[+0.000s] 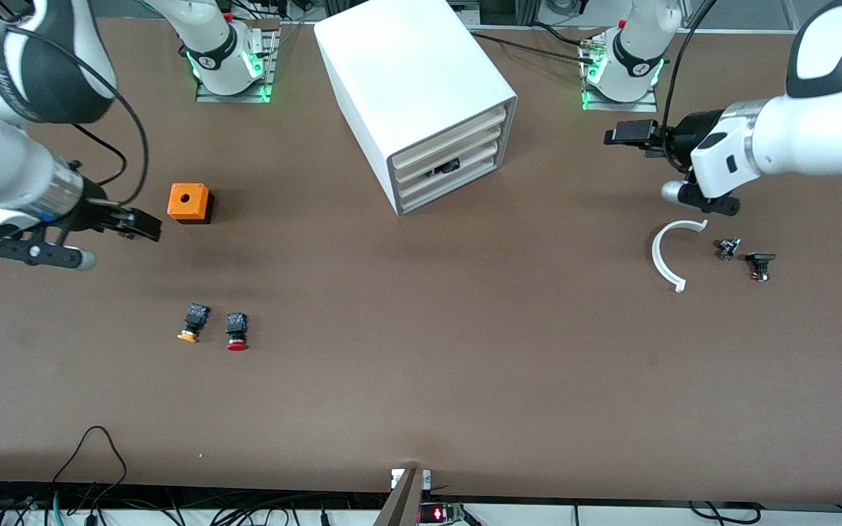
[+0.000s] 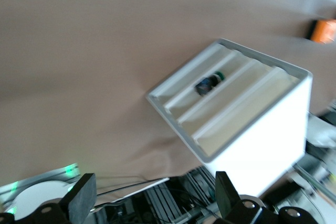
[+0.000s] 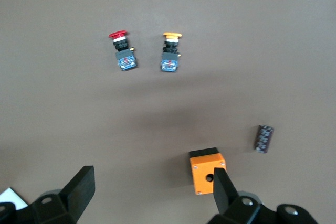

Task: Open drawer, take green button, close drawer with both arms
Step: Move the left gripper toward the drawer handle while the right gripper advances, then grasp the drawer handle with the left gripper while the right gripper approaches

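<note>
The white four-drawer cabinet [image 1: 421,80] stands at the middle of the table near the arm bases. Its third drawer [image 1: 468,162] sits flush with the other three. The green-capped button [image 1: 444,168] shows as a dark shape inside it. In the left wrist view the button [image 2: 210,82] lies in that drawer [image 2: 239,80]. My left gripper [image 1: 629,134] is open and empty in the air, beside the cabinet toward the left arm's end; its fingers [image 2: 79,198] stand wide apart. My right gripper [image 1: 139,223] is open and empty beside an orange box [image 1: 189,201].
An orange-capped button [image 1: 193,322] and a red-capped button [image 1: 237,331] lie nearer the front camera than the orange box. A white curved strip [image 1: 666,256] and two small dark parts [image 1: 728,248] lie under the left arm. A small dark cylinder [image 3: 264,138] lies by the box.
</note>
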Motion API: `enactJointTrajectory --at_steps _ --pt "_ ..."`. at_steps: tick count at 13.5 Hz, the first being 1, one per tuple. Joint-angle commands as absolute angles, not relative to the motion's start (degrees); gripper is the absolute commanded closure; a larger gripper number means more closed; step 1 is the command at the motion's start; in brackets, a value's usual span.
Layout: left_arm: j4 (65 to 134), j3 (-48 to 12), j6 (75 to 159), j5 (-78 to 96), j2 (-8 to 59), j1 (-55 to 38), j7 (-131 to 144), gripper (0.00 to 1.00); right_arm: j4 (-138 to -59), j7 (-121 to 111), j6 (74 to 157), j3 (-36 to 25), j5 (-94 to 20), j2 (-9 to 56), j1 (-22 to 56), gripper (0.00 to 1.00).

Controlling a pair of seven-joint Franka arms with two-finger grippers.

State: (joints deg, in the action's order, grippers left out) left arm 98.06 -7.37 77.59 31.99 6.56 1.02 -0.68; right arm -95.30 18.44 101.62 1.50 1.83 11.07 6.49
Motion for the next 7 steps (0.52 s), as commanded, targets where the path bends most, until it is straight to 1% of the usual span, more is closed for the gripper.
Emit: enactJointTrajectory --at_steps 1,2,4,7 --pt "99.57 -7.21 77.43 39.53 11.41 2.63 -10.34 0.0 -94.66 21.53 104.41 1.41 1.94 13.71 8.17 0.0" --pt "101.58 -7.21 78.04 41.29 12.38 2.38 -13.42 0.01 -94.66 21.53 104.59 1.41 1.59 13.8 8.26 0.0" --pt "106.5 -7.82 86.0 42.53 12.74 1.76 -18.43 0.01 -93.35 21.62 105.46 1.41 -0.52 15.63 8.35 0.0" --pt "111.43 -12.73 96.82 48.41 15.11 1.76 -25.47 0.01 -88.53 25.02 105.47 1.41 -5.61 20.02 8.61 0.0"
